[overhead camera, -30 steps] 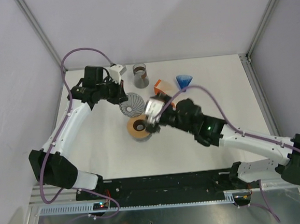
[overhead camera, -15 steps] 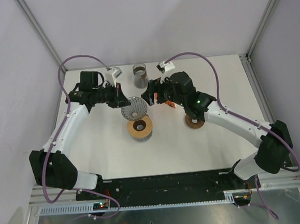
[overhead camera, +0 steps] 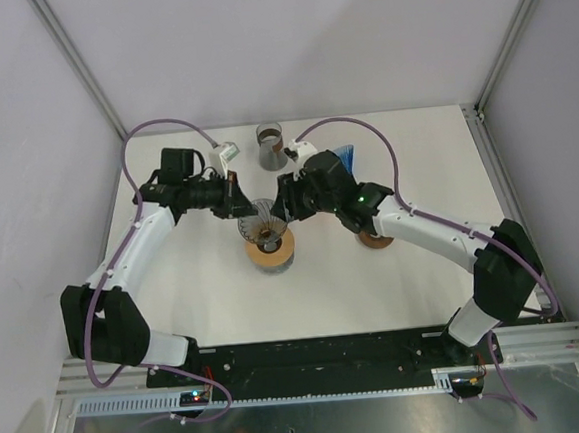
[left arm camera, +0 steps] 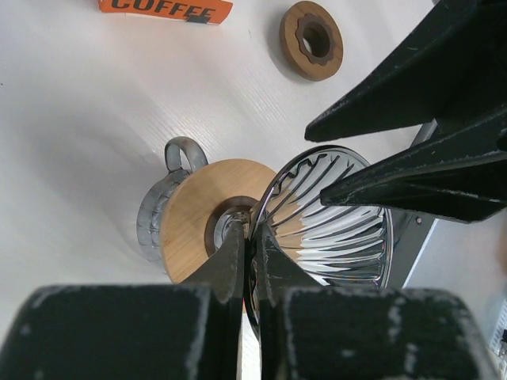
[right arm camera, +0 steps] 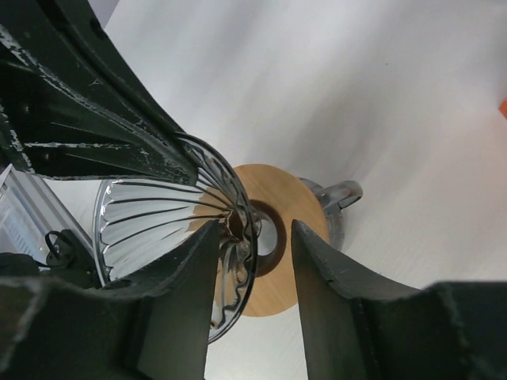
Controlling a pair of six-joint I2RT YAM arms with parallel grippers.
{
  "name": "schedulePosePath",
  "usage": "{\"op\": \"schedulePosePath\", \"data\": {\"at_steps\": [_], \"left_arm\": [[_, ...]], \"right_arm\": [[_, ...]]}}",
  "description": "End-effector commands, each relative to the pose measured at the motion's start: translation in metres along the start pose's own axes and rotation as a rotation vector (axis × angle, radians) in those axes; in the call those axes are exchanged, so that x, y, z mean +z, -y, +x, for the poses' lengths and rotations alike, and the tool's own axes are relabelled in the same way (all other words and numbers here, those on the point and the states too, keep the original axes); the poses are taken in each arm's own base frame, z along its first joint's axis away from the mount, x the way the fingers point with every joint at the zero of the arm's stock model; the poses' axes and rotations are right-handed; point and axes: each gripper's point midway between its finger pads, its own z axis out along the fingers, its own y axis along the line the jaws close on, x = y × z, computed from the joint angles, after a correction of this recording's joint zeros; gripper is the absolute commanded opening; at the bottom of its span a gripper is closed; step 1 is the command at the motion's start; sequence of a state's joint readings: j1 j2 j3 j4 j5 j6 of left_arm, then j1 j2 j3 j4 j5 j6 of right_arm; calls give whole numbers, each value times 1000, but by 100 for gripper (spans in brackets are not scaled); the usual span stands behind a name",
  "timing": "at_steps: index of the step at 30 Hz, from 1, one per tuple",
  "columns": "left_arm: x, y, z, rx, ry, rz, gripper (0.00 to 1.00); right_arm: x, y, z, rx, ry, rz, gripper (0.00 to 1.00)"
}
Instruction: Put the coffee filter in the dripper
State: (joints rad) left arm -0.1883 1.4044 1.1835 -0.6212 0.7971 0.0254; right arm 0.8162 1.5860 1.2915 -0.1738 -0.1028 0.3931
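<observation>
dripper (left arm camera: 333, 218) rim pinched by left gripper (left arm camera: 252, 234) | right gripper (right arm camera: 253, 229) jaws apart astride rim, touch unclear | filter (overhead camera: 349, 153) half hidden

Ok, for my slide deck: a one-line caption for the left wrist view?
Left gripper pinches the glass dripper by its rim over a wood-collared mug; right gripper straddles the opposite rim.

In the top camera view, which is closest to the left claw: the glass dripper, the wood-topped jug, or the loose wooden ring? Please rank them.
1. glass dripper: pinched at its rim by the left gripper.
2. wood-topped jug: just below the dripper, toward the arm bases.
3. loose wooden ring: well off to the right.
</observation>
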Motion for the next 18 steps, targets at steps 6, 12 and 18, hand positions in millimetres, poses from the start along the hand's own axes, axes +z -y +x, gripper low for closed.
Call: {"op": "schedulePosePath", "data": {"at_steps": [6, 12, 18], "left_arm": [[5, -3, 0, 19, 42, 20, 0], [9, -6, 7, -6, 38, 21, 0], [16, -21, 19, -50, 6, -24, 0]], "right_arm": [[12, -13, 4, 4, -30, -28, 35], [17, -13, 6, 2, -45, -15, 24], [20, -10, 12, -5, -70, 15, 20]]}}
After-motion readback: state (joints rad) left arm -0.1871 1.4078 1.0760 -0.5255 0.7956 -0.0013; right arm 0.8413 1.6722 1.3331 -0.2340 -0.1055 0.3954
